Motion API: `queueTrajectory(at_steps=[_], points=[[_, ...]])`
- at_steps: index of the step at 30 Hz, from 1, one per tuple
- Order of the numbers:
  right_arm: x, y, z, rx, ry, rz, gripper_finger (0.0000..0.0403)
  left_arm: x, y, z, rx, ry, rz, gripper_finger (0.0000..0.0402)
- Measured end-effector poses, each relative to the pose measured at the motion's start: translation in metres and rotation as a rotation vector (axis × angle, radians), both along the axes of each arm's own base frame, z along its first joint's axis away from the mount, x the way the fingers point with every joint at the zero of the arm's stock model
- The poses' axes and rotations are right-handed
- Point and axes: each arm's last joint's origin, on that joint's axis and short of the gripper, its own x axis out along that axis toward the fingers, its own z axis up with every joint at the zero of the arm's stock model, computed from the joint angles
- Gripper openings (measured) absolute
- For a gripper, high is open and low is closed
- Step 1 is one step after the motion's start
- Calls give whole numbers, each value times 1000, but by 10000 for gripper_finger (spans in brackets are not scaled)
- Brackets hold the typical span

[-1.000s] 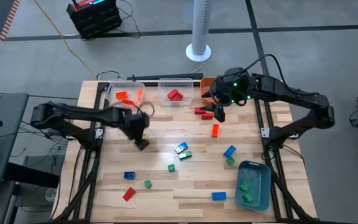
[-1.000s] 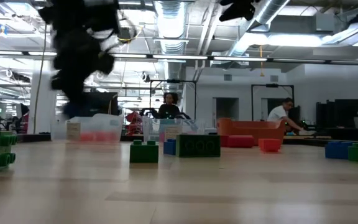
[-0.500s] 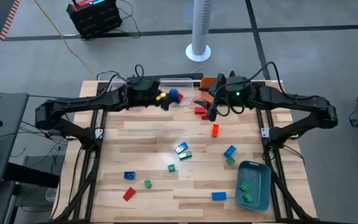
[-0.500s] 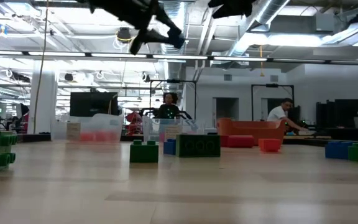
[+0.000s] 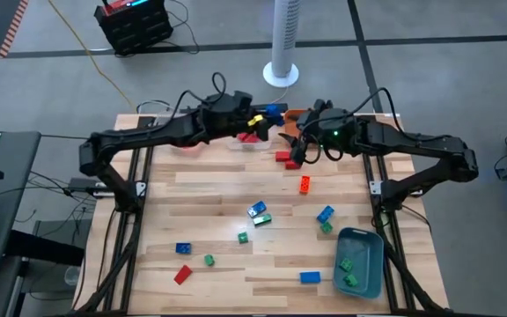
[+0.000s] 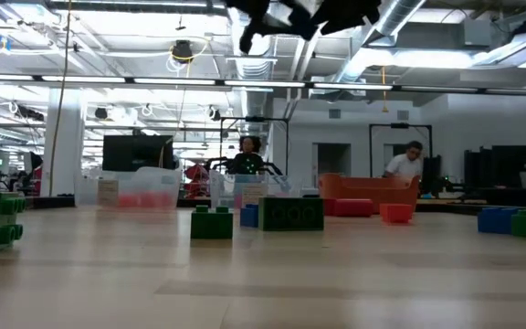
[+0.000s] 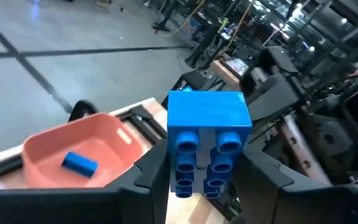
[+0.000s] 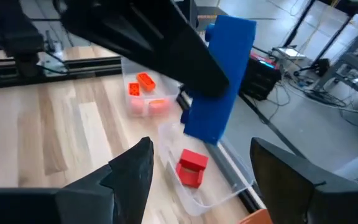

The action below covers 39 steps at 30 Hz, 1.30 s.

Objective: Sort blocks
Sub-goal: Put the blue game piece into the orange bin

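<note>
Currently I log the handover step: my left gripper point(image 7: 199, 186) has its fingers clamped on a blue block point(image 7: 206, 142), held in the air at the far edge of the tabletop point(image 5: 236, 229), close by the orange bin point(image 7: 73, 149).

Next move, as I judge it: pass the block to the right gripper, then part the fingers; the right arm hangs near, so the path wants care.

Right gripper point(image 8: 197, 180): fingers apart, holding nothing, hovering just beside the left one at the far edge.

Containers:
- Orange bin: one blue block inside point(image 7: 79, 162).
- Clear bin, middle point(image 8: 197, 193): two red blocks point(image 8: 191, 167).
- Clear bin, far left point(image 8: 145, 102): orange blocks point(image 8: 145, 81).
- Blue-grey bin point(image 5: 360, 261), near right corner: green blocks point(image 5: 348, 273).

Loose on the tabletop: blocks in red, orange, blue and green, scattered.
</note>
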Motion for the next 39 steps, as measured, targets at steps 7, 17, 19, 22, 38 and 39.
queueTrajectory(at_steps=[7,17,19,22,38,39], points=[[-1,-6,1,-2,-6,-22,276,22,-1,3,23,-6,-25,131],[-1,-10,2,-8,-21,-38,250,27,-8,2,44,2,-44,131],[-1,-10,3,-16,-32,-34,222,27,-8,2,39,0,-49,131],[-1,-10,4,-25,-30,-25,169,27,-8,2,40,-1,-51,131],[-15,-35,-23,106,179,-111,88,-17,14,7,-9,233,-73,329],[-18,-44,-30,144,206,-126,89,-20,14,10,-1,241,-65,329]])
